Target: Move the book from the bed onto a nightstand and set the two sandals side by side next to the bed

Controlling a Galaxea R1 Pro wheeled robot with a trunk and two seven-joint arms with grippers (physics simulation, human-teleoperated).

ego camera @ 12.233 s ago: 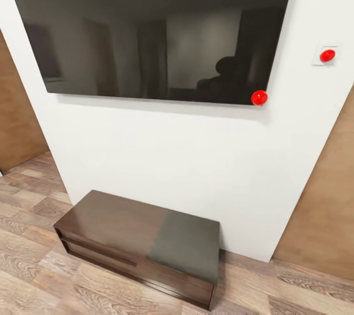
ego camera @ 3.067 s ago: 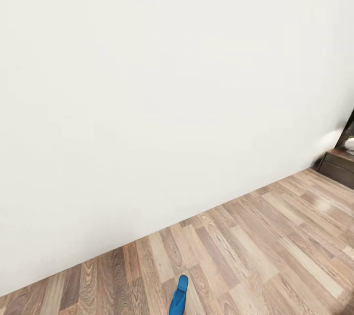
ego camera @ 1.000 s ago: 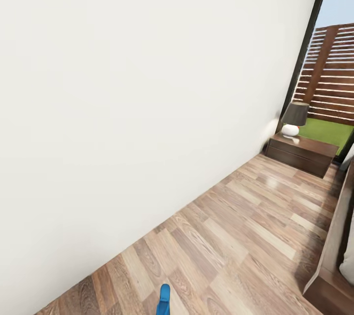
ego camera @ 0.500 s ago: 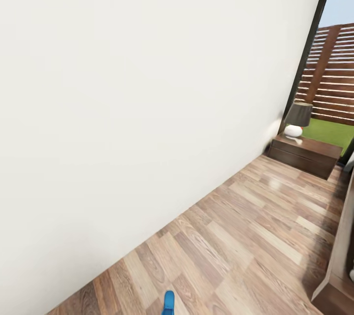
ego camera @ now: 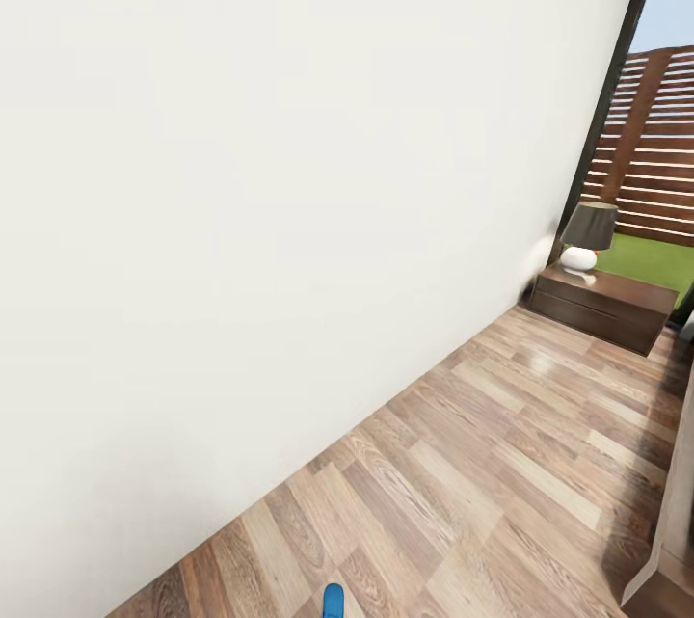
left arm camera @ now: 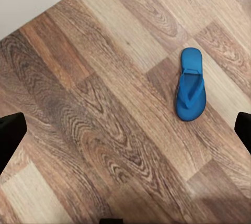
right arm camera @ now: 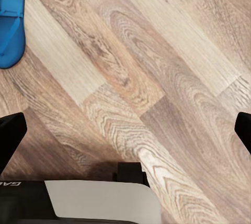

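Note:
One bright blue sandal (ego camera: pixel 333 602) lies flat on the wood-plank floor at the bottom edge of the head view, a little out from the white wall. The left wrist view looks down on this sandal (left arm camera: pixel 191 85); my left gripper (left arm camera: pixel 125 135) hangs open above the bare floor beside it, holding nothing. My right gripper (right arm camera: pixel 125 132) is open too, over bare planks, with a blue sandal (right arm camera: pixel 11 28) off to one side. A dark brown nightstand (ego camera: pixel 605 305) stands at the far right by the window. A corner of the bed frame (ego camera: pixel 667 555) shows at the lower right. The book is out of view.
A white wall (ego camera: pixel 289 213) runs along the left of the floor strip. A lamp (ego camera: pixel 586 234) with a dark shade stands on the nightstand. Behind it a dark-framed window shows a slatted fence (ego camera: pixel 660 155) and grass. Part of my own base (right arm camera: pixel 99 198) lies under the right gripper.
The head camera has shifted a little: the sandal sits lower in the picture and the bed frame has slid further off the right edge. Nothing in the room itself has moved.

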